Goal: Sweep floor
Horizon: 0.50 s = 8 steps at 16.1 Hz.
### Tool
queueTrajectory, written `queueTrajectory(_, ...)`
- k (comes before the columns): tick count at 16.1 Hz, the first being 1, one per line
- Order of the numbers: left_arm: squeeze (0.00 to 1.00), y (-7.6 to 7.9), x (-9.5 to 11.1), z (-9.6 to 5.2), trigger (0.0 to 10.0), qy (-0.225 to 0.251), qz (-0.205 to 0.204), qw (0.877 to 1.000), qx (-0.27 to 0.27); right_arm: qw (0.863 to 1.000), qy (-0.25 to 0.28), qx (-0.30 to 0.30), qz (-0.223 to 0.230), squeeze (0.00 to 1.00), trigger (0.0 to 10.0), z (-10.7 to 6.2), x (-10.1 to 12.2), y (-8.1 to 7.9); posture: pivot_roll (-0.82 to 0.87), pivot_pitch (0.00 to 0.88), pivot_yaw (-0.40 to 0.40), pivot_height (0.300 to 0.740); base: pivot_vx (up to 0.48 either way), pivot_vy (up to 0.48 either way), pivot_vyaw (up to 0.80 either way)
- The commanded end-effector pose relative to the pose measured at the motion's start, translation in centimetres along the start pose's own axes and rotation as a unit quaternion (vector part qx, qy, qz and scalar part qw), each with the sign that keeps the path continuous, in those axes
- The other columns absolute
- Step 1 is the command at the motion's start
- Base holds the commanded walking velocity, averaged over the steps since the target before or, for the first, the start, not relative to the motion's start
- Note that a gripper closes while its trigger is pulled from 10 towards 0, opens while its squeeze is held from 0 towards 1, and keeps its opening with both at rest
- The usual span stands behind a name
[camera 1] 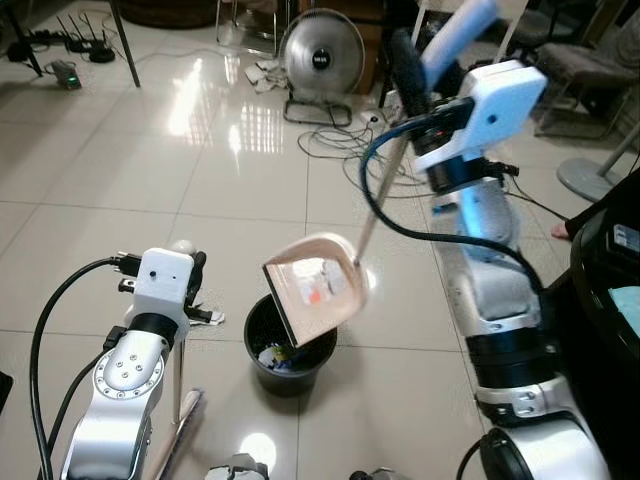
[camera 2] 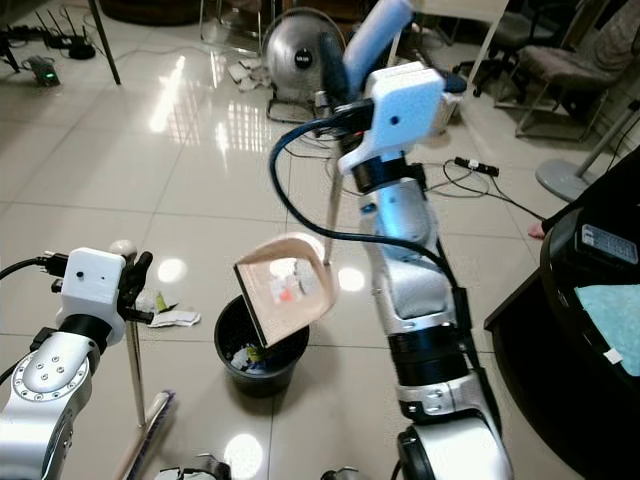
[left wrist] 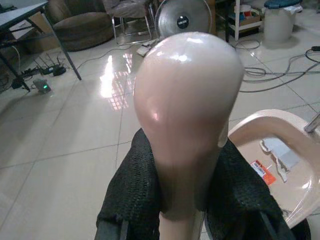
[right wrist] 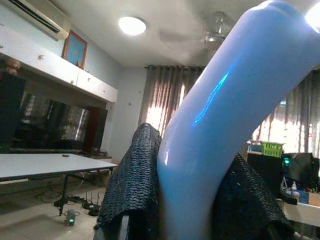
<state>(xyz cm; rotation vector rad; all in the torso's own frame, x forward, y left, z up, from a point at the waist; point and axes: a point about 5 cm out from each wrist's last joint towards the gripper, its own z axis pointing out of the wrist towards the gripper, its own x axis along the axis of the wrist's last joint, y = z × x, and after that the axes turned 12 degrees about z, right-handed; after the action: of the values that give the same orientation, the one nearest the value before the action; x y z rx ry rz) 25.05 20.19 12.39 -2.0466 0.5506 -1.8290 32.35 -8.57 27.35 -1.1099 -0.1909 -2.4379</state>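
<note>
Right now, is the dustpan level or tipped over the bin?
Tipped. The dustpan slants steeply above the black bin, held by the right gripper; scraps still cling inside.

1 dustpan [camera 1: 318, 290] w/ approx 3 scraps in it, 1 black bin [camera 1: 288, 352], 1 broom [camera 2: 133, 360], 2 grippers, left [left wrist: 182, 220] & right [right wrist: 192, 210], 1 floor fan [camera 1: 322, 52], 1 crumpled paper bit on the floor [camera 2: 176, 317].

The right gripper [right wrist: 187, 200] is clamping a blue handle at upper right, arm raised — the left gripper [left wrist: 185, 200] is gripping a pale knob at lower left.
</note>
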Motion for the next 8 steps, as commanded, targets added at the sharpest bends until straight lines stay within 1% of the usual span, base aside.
queueTrajectory(1,0.0,-0.3,1.1,-0.1,10.0,0.021,0.007,1.0,0.006,0.999,0.031,0.032,-0.009,0.0,10.0,0.7,0.8,-1.0,0.18,0.103,-0.086,0.74,0.0,0.0,0.0)
queueTrajectory(3,0.0,-0.5,0.9,-0.1,10.0,0.017,0.007,1.0,0.011,0.997,0.036,0.065,-0.005,0.0,10.0,0.8,0.4,-2.6,0.18,0.106,-0.084,0.74,0.0,0.0,0.0)
queueTrajectory(5,0.0,-0.5,1.1,0.2,10.0,0.019,0.009,1.0,0.009,0.993,0.039,0.112,-0.012,0.0,10.0,0.7,0.0,-4.7,0.18,0.103,-0.073,0.74,0.0,0.0,0.0)
queueTrajectory(6,0.0,-0.5,1.2,0.4,10.0,0.022,0.011,1.0,0.007,0.99,0.039,0.132,-0.018,0.0,10.0,0.7,-0.2,-5.4,0.17,0.103,-0.071,0.74,0.0,0.0,0.0)
queueTrajectory(8,0.0,-0.4,1.3,0.6,10.0,0.025,0.015,1.0,0.001,0.979,0.03,0.195,-0.042,0.0,10.0,0.2,-0.5,-7.3,0.17,0.1,-0.06,0.74,0.0,0.0,0.0)
